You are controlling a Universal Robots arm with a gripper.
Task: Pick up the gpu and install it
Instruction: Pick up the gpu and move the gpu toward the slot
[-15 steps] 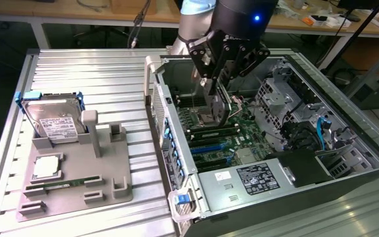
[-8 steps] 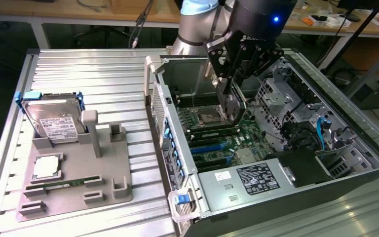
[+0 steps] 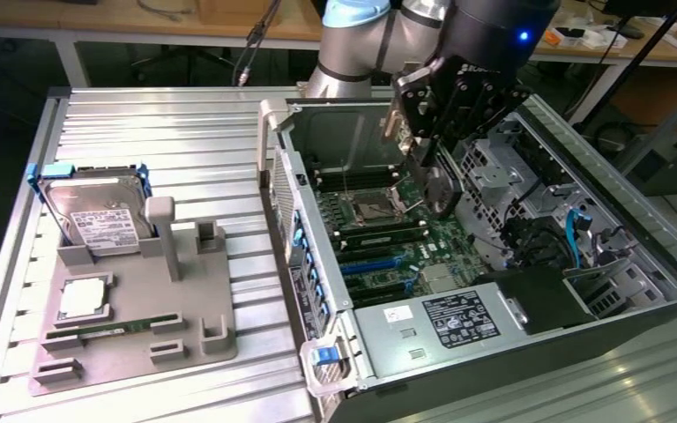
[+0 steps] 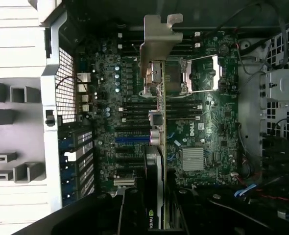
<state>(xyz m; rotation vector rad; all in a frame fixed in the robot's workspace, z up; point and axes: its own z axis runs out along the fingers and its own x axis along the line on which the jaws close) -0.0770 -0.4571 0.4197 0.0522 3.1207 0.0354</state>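
Note:
My gripper (image 3: 429,132) is shut on the gpu (image 3: 437,187), which hangs edge-down over the open computer case (image 3: 621,229), well above the motherboard (image 3: 380,242). In the wrist view the gpu (image 4: 156,147) appears edge-on between my dark fingers (image 4: 130,213). Its silver end bracket (image 4: 159,41) points away from me, over the processor socket (image 4: 193,73). The card runs across the board above the blue expansion slot (image 4: 132,139) and the black slots beside it. Its lower edge touches no slot.
On the exterior view's left, a grey fixture plate (image 3: 191,348) holds a hard drive (image 3: 103,216), a processor (image 3: 84,298) and a memory stick (image 3: 115,328). Drive cages and cables (image 3: 574,233) crowd the case's far side. A power supply (image 3: 457,322) sits at its near end.

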